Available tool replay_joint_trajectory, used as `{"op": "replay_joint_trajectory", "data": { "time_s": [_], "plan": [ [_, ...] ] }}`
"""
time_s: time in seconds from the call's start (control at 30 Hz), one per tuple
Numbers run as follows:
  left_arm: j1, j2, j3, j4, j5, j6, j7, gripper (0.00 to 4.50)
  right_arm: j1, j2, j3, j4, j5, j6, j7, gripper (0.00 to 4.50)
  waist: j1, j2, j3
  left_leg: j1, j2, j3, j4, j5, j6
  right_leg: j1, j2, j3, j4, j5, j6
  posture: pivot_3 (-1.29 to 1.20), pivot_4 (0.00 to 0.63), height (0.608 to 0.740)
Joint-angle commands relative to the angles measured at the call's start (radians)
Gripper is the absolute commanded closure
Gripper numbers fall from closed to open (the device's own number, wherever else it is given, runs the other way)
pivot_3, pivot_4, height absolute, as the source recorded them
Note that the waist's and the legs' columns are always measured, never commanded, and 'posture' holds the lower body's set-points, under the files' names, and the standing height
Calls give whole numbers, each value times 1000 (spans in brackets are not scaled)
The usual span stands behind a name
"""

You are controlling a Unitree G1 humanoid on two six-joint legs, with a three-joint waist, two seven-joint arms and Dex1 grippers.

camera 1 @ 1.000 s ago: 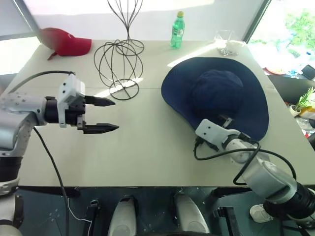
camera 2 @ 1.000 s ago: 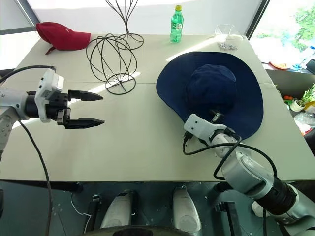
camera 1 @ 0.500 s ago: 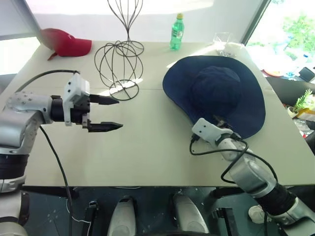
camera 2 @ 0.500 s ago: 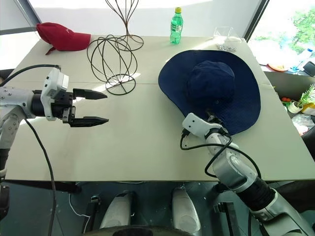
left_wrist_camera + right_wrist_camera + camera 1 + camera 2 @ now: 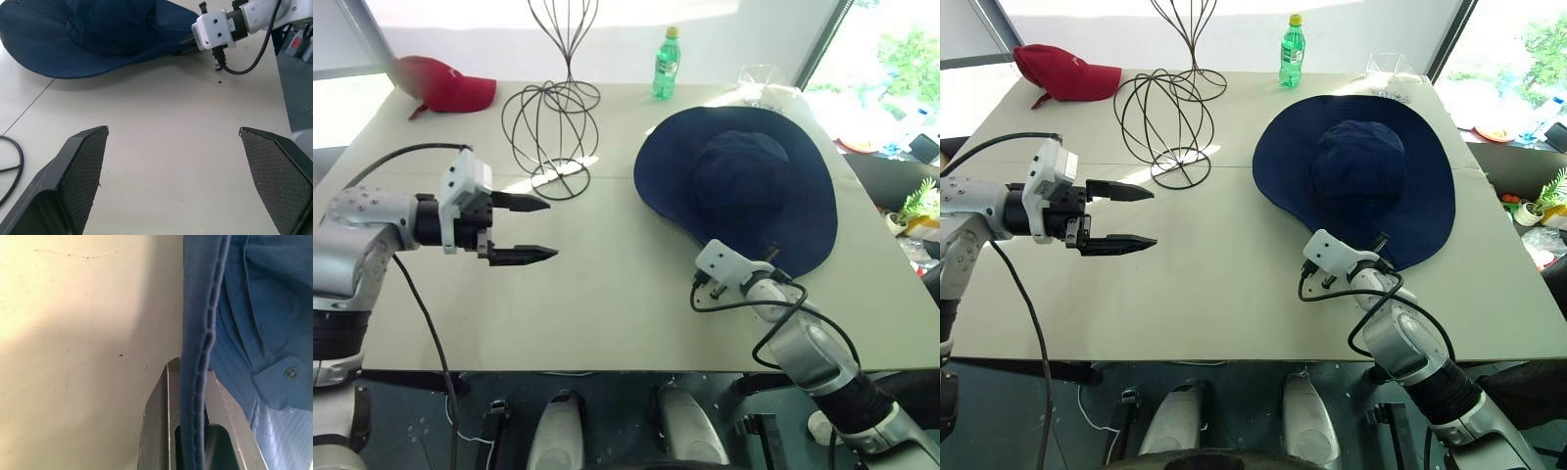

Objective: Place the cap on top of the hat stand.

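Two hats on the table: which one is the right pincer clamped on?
The navy wide-brimmed cap; the right pincer pinches its near brim edge. The red baseball cap lies untouched at the far left corner.

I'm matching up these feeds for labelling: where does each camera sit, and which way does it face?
Head eyes: on the head, looking forward and down over the table; both arms show.
Left wrist: on the left arm, looking along the open left end effector at the cap and the right end effector.
Right wrist: along the right end effector, shut on the cap's brim.
Shared: the cap.
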Motion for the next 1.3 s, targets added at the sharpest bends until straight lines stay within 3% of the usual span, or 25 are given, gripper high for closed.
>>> {"op": "replay_joint_trajectory", "data": {
  "time_s": [0.03, 0.17, 0.37, 0.67, 0.87, 1.07, 1.3],
  "plan": [
    [-24, 3, 76, -23, -43, 33, 42, 0, -38, 40, -112, -62, 68, 37, 58, 4447, -1, 0, 0, 0, 0, 0, 0, 0, 0, 0, 0, 0, 0, 0, 0, 0, 150, 739],
    [7, 4, 167, -59, -100, 94, 119, 0, -207, -24, -174, -55, 94, 26, 164, 4447, -5, 5, 3, 0, 0, 0, 0, 0, 0, -1, 0, 0, 0, 0, 0, 0, 150, 739],
    [88, 6, 315, -117, -160, 152, 228, 0, -513, -63, -156, 124, 115, -93, 279, 4447, -5, 6, 4, 0, 1, -1, -4, 0, 0, -3, 1, 0, 1, 0, 1, 0, 150, 739],
    [215, 16, 473, -195, -205, 182, 317, 0, -1020, 110, -100, 744, 107, -461, 284, 4447, -28, 8, 5, -1, 1, -1, -5, 0, 0, -4, 1, 0, 1, 2, 4, 0, 150, 739],
    [285, 12, 580, -241, -237, 200, 377, 0, -1266, 260, -110, 1154, 110, -654, 229, 4447, -34, 8, 5, -1, 1, -1, -7, 0, 0, -5, 1, -1, 2, 2, 4, 0, 150, 739],
    [363, 10, 667, -290, -267, 215, 418, 0, -1405, 367, -129, 1406, 118, -777, 176, 4447, -38, 9, 6, -2, 1, -1, -8, 0, 0, -6, 1, -1, 2, 3, 4, 0, 150, 739],
    [457, 0, 824, -301, -298, 235, 472, 0, -1489, 486, -145, 1492, 119, -869, 132, 4447, -65, 9, 6, -2, 1, -1, -8, 0, 0, -8, 1, -1, 3, 3, 4, 0, 150, 739]
  ]
}}
